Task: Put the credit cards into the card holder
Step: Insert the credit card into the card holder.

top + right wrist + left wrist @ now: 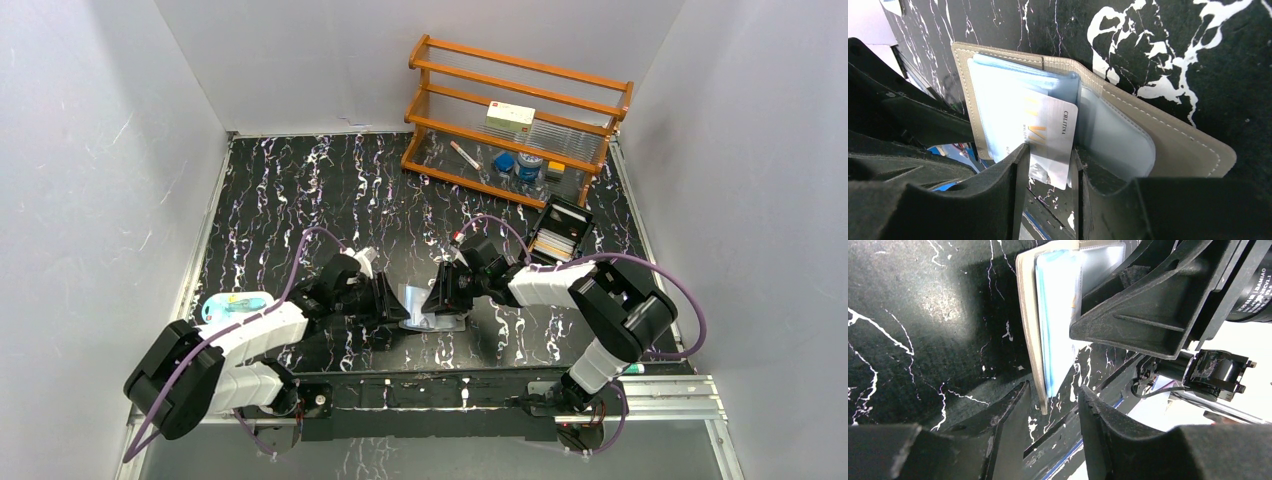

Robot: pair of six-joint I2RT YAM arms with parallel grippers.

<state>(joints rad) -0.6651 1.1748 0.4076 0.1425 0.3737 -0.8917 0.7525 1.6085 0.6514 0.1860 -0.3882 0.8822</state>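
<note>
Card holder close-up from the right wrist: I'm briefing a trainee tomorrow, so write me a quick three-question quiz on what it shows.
1. True or false: the card holder lies open on the table.
2. The white card is: A) fully tucked in; B) partly in the holder, one end sticking out; C) on the table, apart from the holder.
3. Fill in: the card's free end sits between the fingers of the ___ gripper.
Key: 1 false; 2 B; 3 right gripper.
</note>
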